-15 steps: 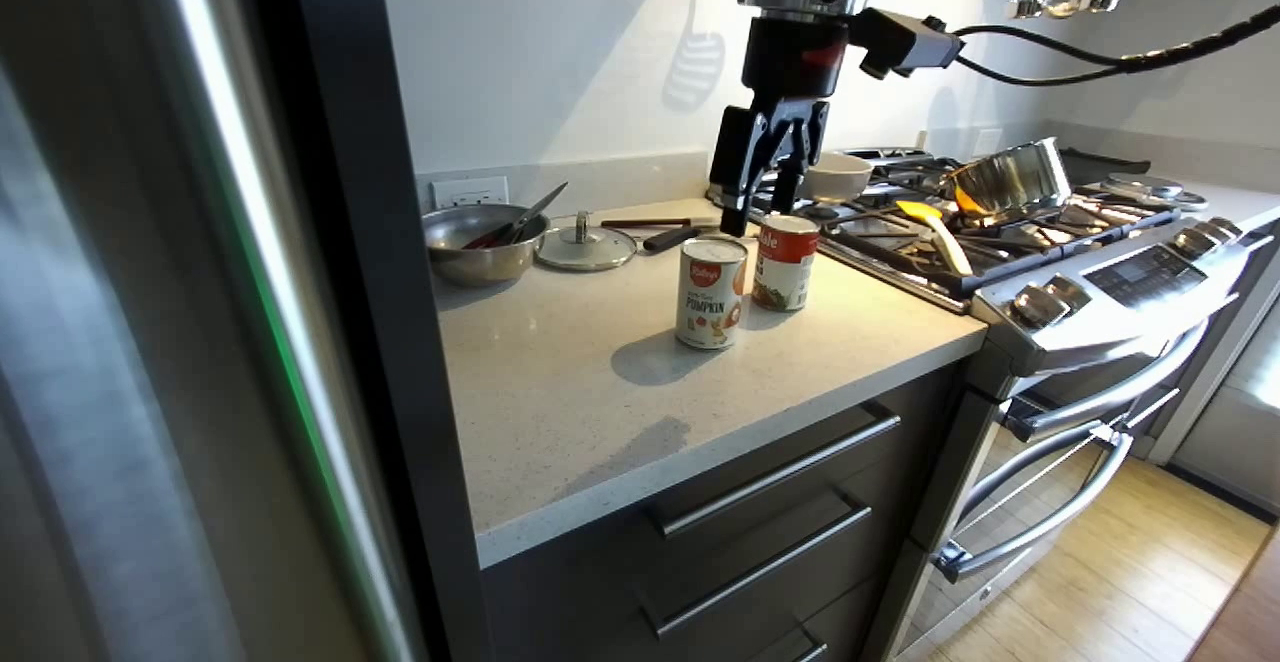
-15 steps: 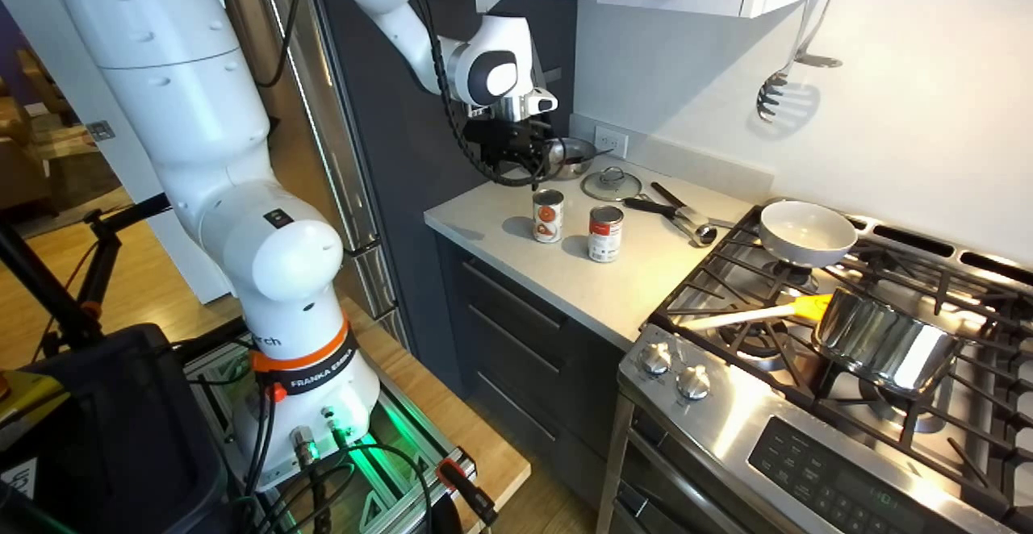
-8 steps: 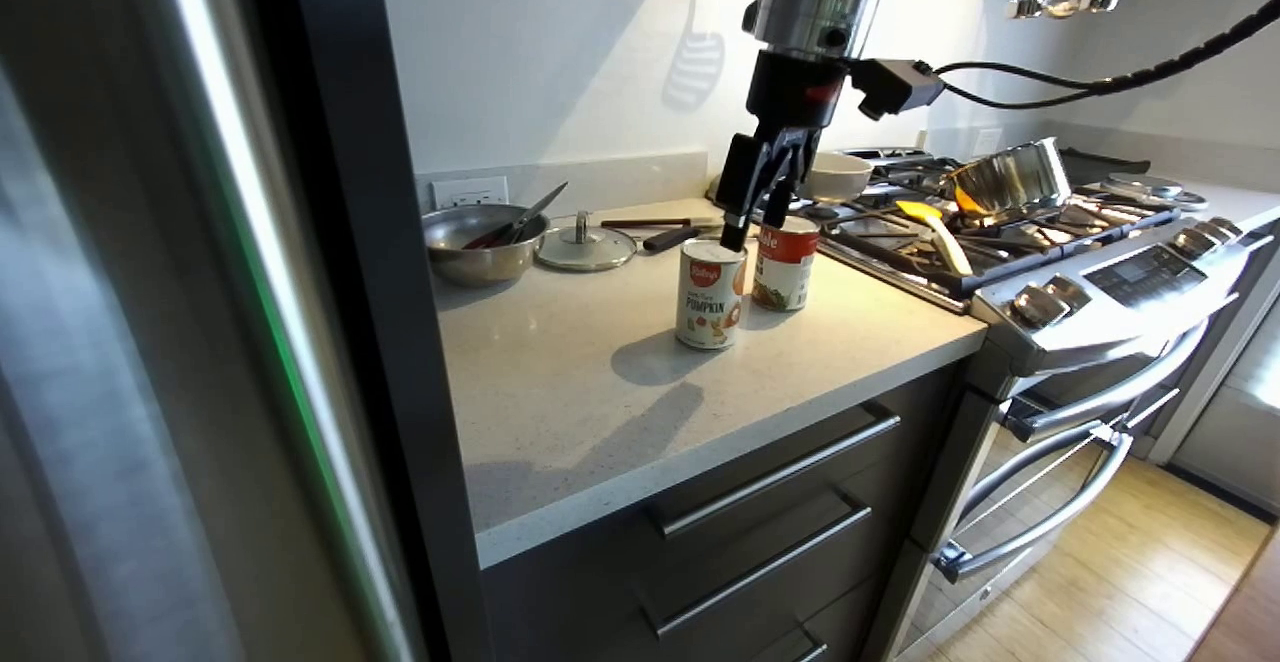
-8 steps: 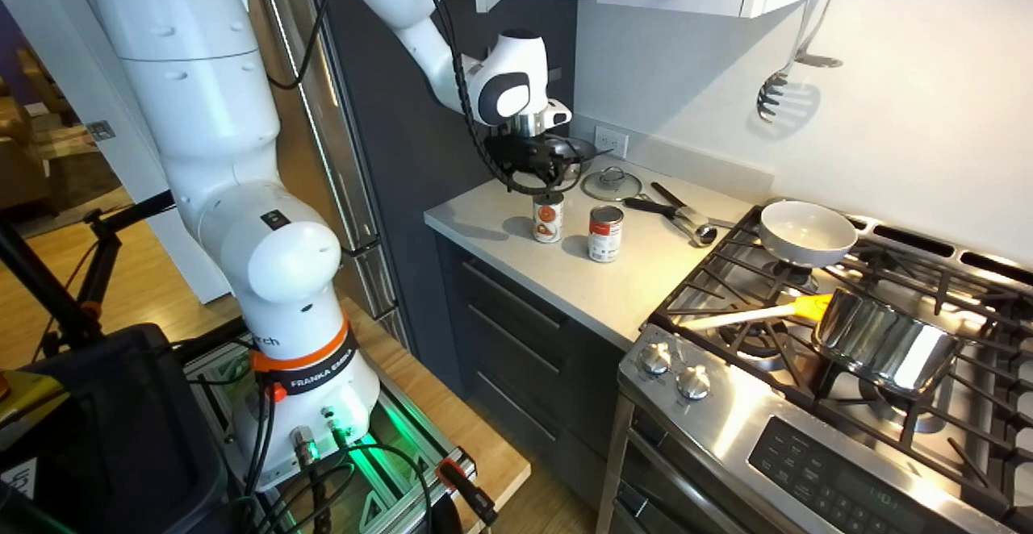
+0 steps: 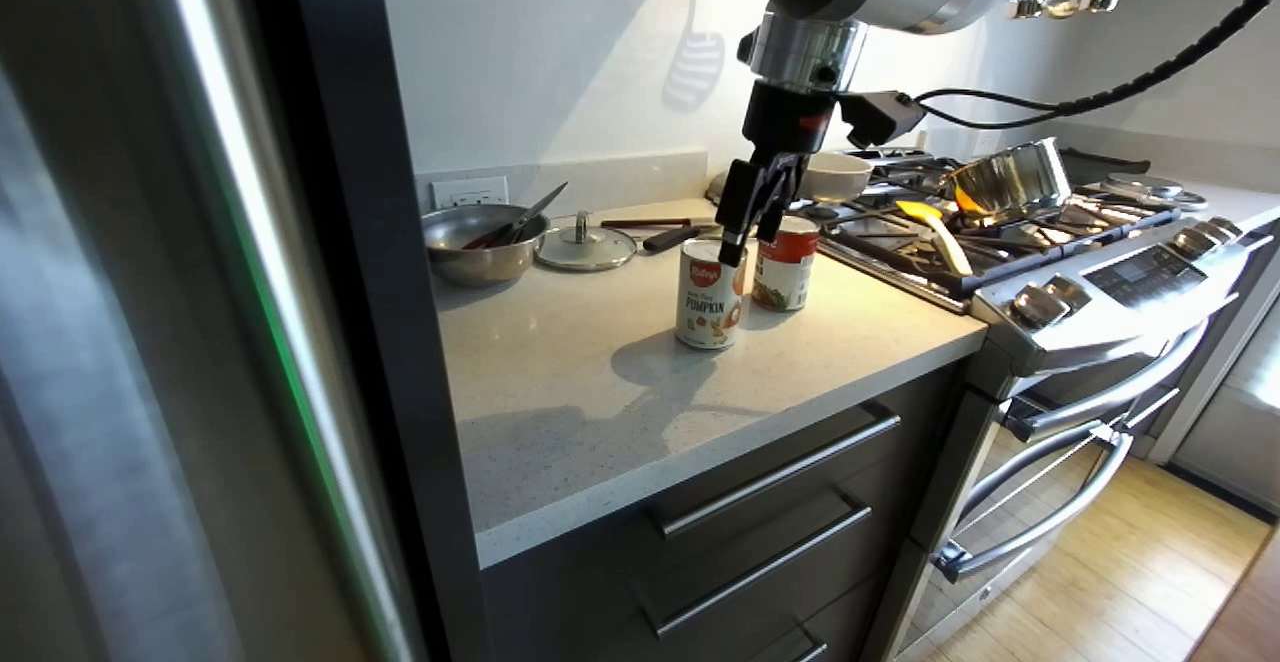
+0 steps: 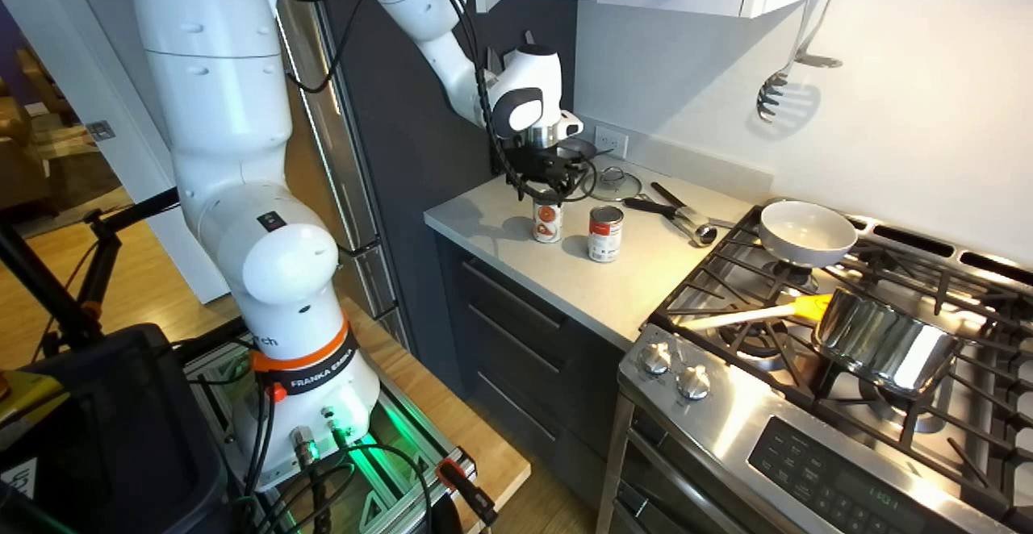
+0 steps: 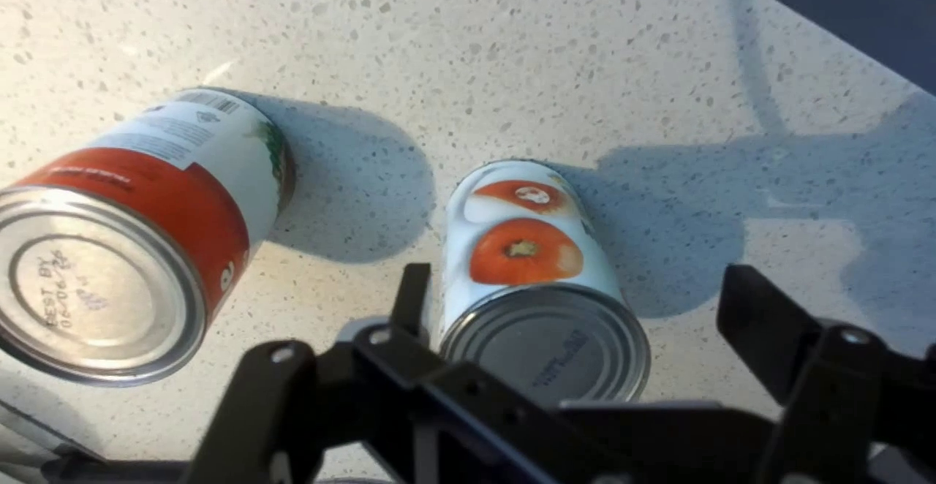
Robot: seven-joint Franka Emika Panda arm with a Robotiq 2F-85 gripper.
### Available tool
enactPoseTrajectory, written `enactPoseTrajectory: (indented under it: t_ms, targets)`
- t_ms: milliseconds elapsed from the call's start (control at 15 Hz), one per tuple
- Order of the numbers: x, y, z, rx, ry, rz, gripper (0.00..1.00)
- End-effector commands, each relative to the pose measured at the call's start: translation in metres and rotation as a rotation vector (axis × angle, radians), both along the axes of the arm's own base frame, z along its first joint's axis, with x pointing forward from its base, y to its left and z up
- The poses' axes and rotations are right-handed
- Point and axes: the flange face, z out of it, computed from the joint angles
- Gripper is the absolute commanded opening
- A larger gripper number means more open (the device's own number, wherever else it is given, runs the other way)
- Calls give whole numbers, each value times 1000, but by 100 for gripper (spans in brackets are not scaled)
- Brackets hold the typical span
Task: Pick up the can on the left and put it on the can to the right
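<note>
The gripper (image 7: 578, 279) is lower over the pumpkin can (image 5: 710, 297) than a second ago, its fingers (image 7: 415, 297) wide apart, one to each side of the can in the wrist view. Nothing is held: the can stands upright on the counter (image 5: 560, 342), near the red can (image 6: 605, 234) but not touching it. How far down they reach is hard to tell. This looks like lining up; grasp, lift and stacking remain.
</note>
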Motion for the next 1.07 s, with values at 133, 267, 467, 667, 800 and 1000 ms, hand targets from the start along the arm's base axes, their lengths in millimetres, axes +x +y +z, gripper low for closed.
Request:
enactPoseTrajectory:
  t_ms: [133,267,467,667,800,1000]
  targets:
    - [20,4,-9,12,-18,22,100]
    - [26,6,-12,8,-19,29,100]
    - [32,9,-17,10,-13,34,100]
    - [37,6,-18,6,-12,34,100]
    - [38,6,-20,8,-7,35,100]
    - [42,6,-23,9,-2,36,100]
